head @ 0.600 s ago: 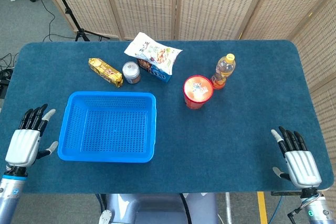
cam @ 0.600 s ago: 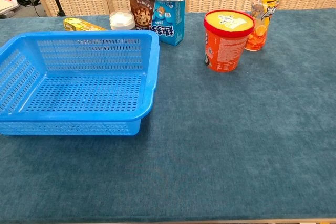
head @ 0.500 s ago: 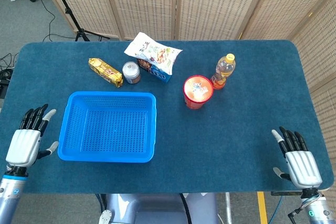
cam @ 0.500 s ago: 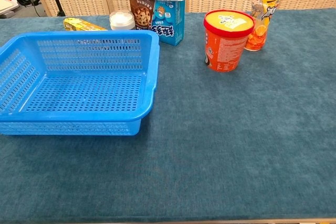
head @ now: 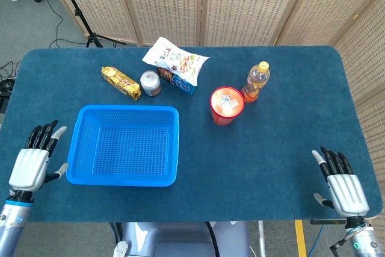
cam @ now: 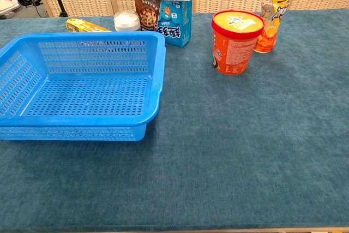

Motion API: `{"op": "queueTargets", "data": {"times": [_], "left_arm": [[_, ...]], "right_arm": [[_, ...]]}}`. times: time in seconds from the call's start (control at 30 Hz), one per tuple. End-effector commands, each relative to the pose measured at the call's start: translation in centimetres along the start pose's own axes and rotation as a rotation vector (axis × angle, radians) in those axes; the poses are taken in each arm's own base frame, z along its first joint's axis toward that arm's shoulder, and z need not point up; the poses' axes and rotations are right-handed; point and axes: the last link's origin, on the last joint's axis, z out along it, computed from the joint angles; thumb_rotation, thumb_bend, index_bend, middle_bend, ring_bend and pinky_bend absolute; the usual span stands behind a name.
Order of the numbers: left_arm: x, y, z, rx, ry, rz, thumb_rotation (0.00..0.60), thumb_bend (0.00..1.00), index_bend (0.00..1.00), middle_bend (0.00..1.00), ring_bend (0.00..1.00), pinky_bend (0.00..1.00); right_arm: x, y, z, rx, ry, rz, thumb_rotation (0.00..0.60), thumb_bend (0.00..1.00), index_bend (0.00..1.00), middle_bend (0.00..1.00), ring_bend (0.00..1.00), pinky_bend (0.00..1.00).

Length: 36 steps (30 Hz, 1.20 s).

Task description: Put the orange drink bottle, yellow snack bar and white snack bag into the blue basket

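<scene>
Task progress: none of the three items is in the basket (head: 123,144). The basket holds nothing and sits on the left half of the counter (head: 258,154).

Item locations:
- Bottle (head: 256,81): upright at the far right of the item group, just behind and to the right of a red cup (head: 227,105). Well apart from the basket.
- Bar (head: 120,82): flat on the counter, behind the middle of the basket's far edge, just left of a small jar (head: 150,83).
- Bag (head: 174,59): resting on top of a blue box (head: 180,80), behind the basket's far right corner.

Robot hand state:
- Left robot hand (head: 33,164): fingers spread, holding nothing, at the near edge of the counter just left of the basket.
- Right robot hand (head: 341,183): fingers spread, holding nothing, at the near right corner, well apart from every item.

Neither robot hand appears in the chest view.

Remaining work: all three pick-and-place cycles. The cup, jar and box are not task items. Lifting the bag may disturb the box beneath it.
</scene>
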Motion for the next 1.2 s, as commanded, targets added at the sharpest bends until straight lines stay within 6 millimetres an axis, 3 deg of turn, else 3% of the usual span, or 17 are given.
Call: {"op": "queueTargets", "data": {"times": [0.03,0.83,1.03,1.2], "left_arm": [[0.1,0.0,0.0,-0.001,0.004,-0.002,0.600,0.23,0.08,0.00,0.00,0.00],[0.2,0.2,-0.2,-0.007,0.020,-0.018,0.600,0.22,0.08,0.00,0.00,0.00],[0.5,-0.4,0.2,0.014,0.046,-0.048,0.600,0.21,0.08,0.00,0.00,0.00],[0.3,-0.8,0.6,0.026,0.047,-0.065,0.600,0.21,0.08,0.00,0.00,0.00]], "right_arm": [[0.0,-0.2,-0.1,0.008,0.005,-0.002,0.600,0.16,0.00,0.00,0.00,0.01],[0.3,0.0,-0.1,0.009,0.028,0.003,0.600,0.16,0.00,0.00,0.00,0.01],[0.3,0.3,0.5,-0.012,0.043,0.024,0.600,0.16,0.00,0.00,0.00,0.01],[1.2,0.1,2.4,-0.017,0.085,0.051,0.600,0.16,0.00,0.00,0.00,0.01]]}}
